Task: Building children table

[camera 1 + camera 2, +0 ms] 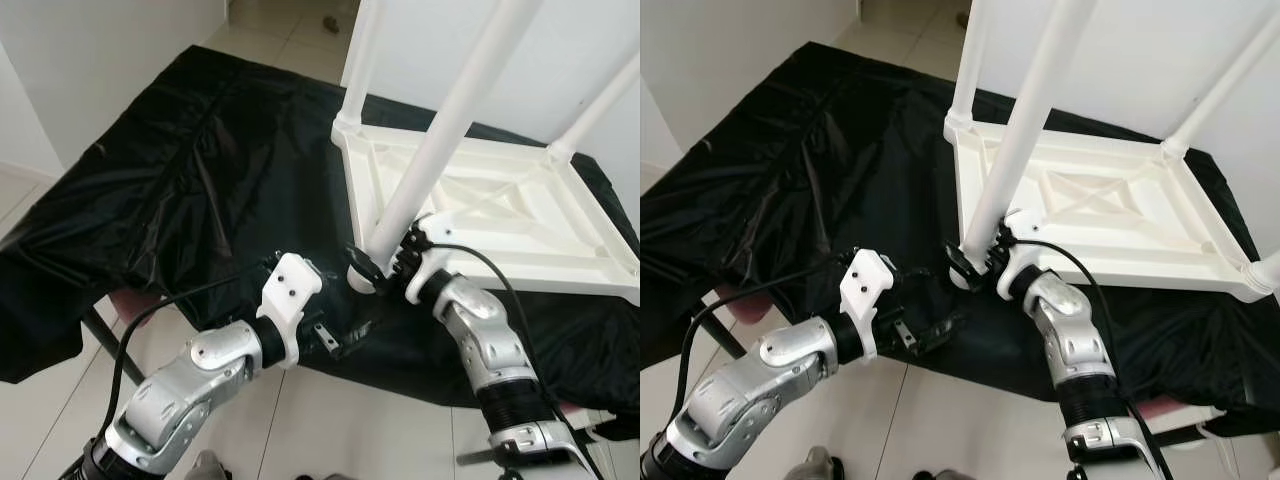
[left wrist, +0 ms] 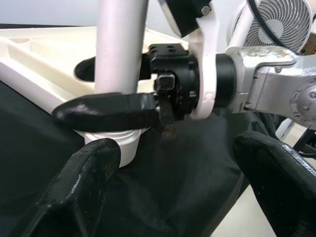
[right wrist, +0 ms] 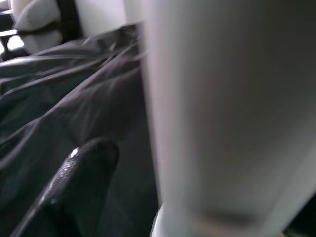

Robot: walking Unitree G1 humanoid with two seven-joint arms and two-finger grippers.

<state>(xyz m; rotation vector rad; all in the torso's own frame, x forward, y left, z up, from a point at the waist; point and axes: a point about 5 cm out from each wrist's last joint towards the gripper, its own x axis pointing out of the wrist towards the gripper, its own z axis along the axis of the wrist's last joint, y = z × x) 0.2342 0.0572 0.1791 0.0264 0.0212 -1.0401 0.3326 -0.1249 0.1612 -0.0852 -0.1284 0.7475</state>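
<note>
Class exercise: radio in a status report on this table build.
Right gripper open around near leg at its socket. Left gripper open, beside it. Tabletop upside down on black cloth.

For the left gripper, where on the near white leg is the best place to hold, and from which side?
Probably the round shaft of the near white leg, just above where the right gripper stands open around its base. The left gripper is open and faces it from the table's outer edge. The shaft is smooth and narrow there; coming in from that open side avoids the upturned table top.

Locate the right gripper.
The right gripper is open around the base of the near table leg, at the upturned tabletop's near-left corner, beside the left gripper.
</note>
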